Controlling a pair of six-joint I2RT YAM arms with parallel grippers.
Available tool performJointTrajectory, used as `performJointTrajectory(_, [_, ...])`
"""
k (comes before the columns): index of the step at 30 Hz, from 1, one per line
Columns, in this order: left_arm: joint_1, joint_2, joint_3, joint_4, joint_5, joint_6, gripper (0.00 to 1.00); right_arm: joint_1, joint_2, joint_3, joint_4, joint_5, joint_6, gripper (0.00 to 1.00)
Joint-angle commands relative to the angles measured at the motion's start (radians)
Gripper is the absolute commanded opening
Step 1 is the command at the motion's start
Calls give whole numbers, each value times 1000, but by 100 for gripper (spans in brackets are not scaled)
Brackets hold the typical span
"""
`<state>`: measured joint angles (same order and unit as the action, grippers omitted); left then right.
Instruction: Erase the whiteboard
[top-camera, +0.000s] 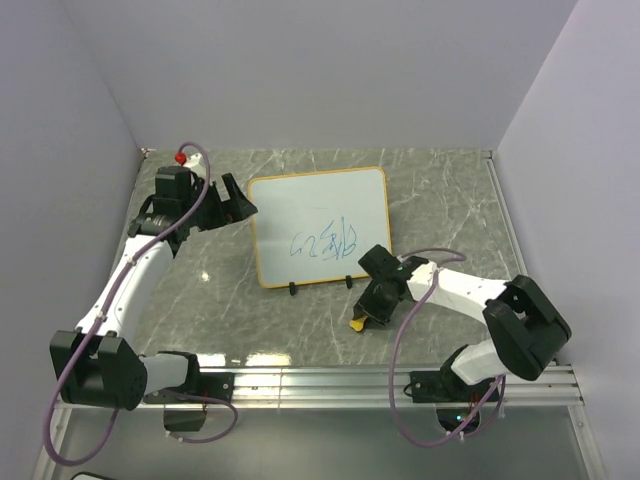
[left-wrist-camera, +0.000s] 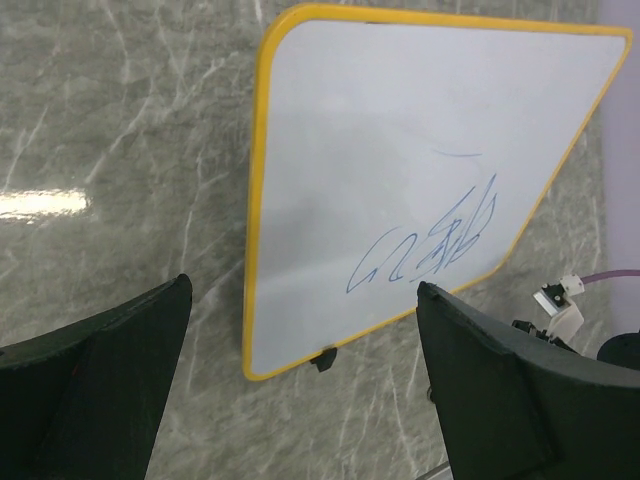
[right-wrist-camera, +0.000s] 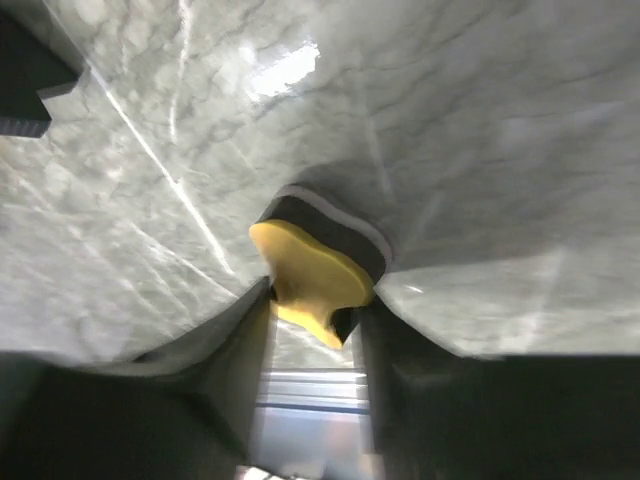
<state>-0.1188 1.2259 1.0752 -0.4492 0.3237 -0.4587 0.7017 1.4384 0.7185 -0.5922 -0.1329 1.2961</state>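
From above, the left arm stretches forward along the left side. The left gripper (top-camera: 234, 200) is released, just beside the whiteboard (top-camera: 320, 215), which lies mid-table. The right arm bends leftward, and the right gripper (top-camera: 370, 305) points down near the board's front edge.

Left wrist: the blue scribble (left-wrist-camera: 430, 245) is not readable.

Right wrist: the fingers (right-wrist-camera: 240, 330) are opening at the eraser (right-wrist-camera: 312, 275).

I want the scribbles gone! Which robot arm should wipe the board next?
Right. The right gripper is opening at the yellow eraser, just off the whiteboard's near edge, by the blue scribbles. The left gripper is open and empty beside it.
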Motion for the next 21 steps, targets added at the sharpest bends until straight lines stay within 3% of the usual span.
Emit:
performJointTrajectory(1, [2,17,48,60,63,-35,99,-22,-56,48,-148,94,-148,52])
performJointTrajectory(3, [4,18,42,76,71,-49,99,-34,-85,70,-199,114,-188,66])
performJointTrajectory(4, [4,14,31,86,72,-54,99,-37,-90,79,-216,131,-199,67])
performJointTrajectory(9, [4,9,5,119,72,-74,99,-36,-70,154,-282,216,-248,67])
performJointTrajectory(21, [4,37,14,122,63,-48,99,4,28,145,-235,168,-233,57])
